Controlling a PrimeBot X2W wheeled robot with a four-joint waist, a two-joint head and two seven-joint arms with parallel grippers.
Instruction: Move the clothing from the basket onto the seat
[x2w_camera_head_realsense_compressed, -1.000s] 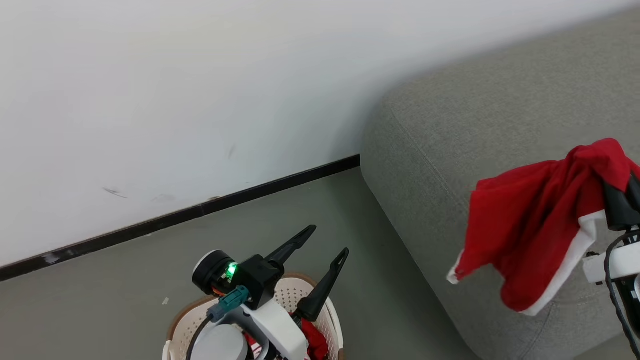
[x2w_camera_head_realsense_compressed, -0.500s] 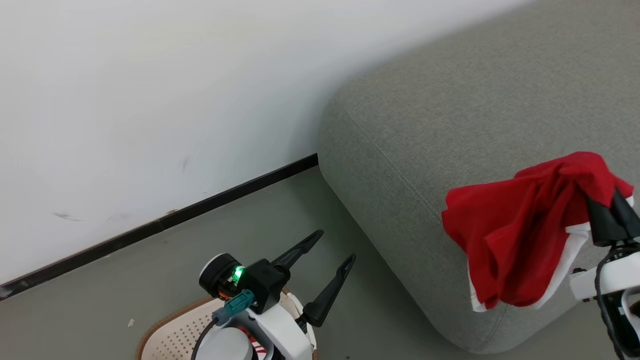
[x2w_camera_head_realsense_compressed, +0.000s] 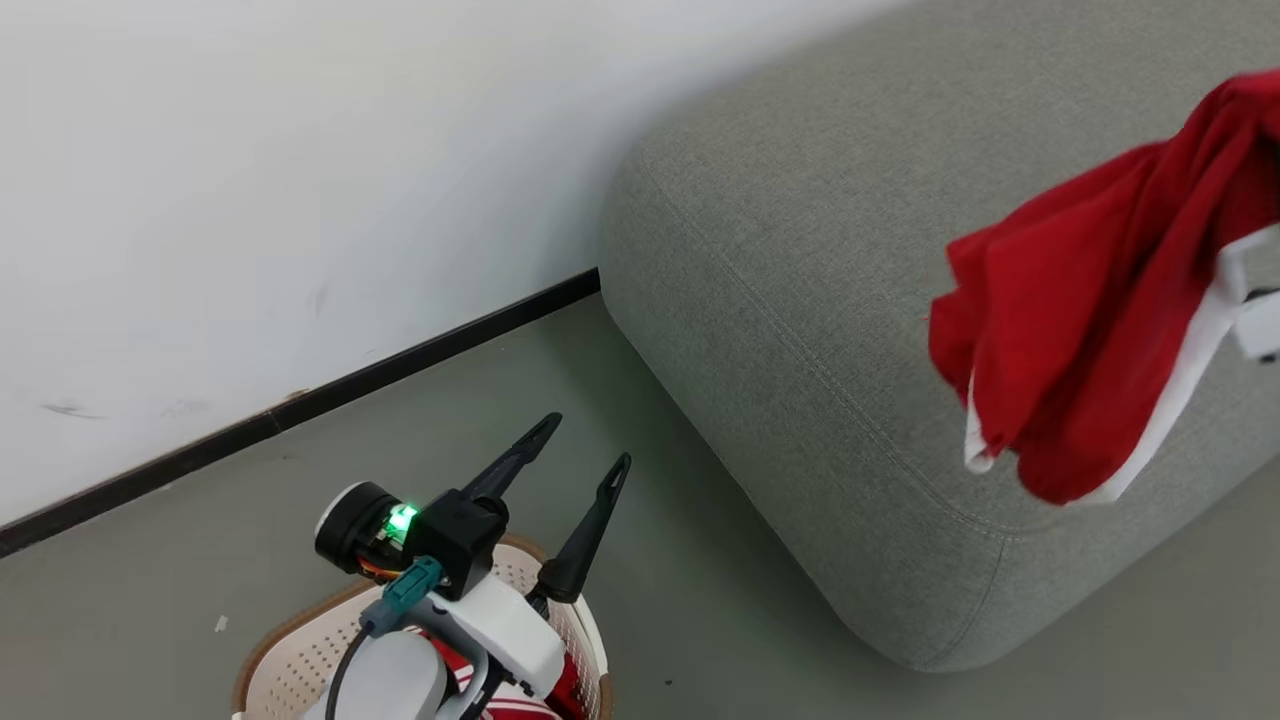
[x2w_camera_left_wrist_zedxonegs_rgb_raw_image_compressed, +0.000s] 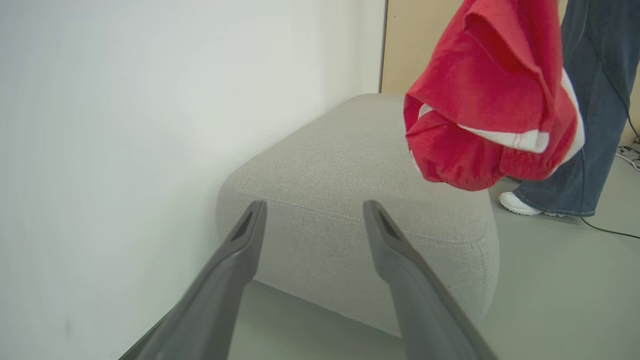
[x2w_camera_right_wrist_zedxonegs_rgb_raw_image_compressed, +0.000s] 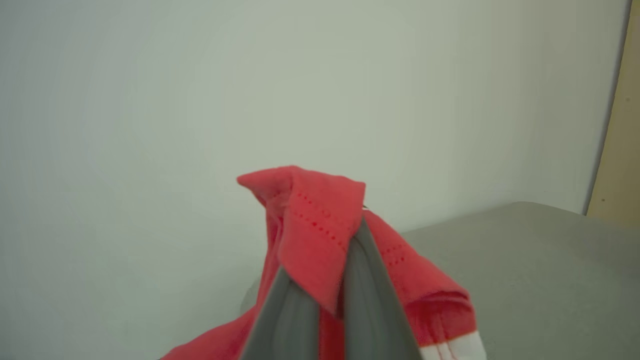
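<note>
**pbx_newb:** Two tools in shot, quick q: what's each one doing rn?

**lint_trap:** Left tool (x2w_camera_head_realsense_compressed: 586, 440) is spread wide w/ nothing btwn its fingers. Its arm sits over the basket (x2w_camera_head_realsense_compressed: 290, 640) at the bottom of the head view. Right tool (x2w_camera_right_wrist_zedxonegs_rgb_raw_image_compressed: 350, 270) is pressed together, pinching a fold of the garment (x2w_camera_right_wrist_zedxonegs_rgb_raw_image_compressed: 310, 220).

**pbx_newb:** ok & where's the garment exactly?

**lint_trap:** Up in the air. In the head view it hangs at the far right, in front of the seat (x2w_camera_head_realsense_compressed: 800, 300), w/ a white band down its lower edge. The left wrist view has it bunched up, white band + thin stripes, hanging over the seat's far side. Looks clear of the cushion.

**pbx_newb:** anything in the basket?

**lint_trap:** Yep, red cloth (x2w_camera_head_realsense_compressed: 568, 692) w/ white stripes, partly behind the left arm. Basket's on the grey floor (x2w_camera_head_realsense_compressed: 150, 600), near the seat's corner but apart from it. Also someone's leg (x2w_camera_left_wrist_zedxonegs_rgb_raw_image_compressed: 590, 100) in jeans + a white shoe (x2w_camera_left_wrist_zedxonegs_rgb_raw_image_compressed: 517, 204) past the seat, left wrist view.
</note>
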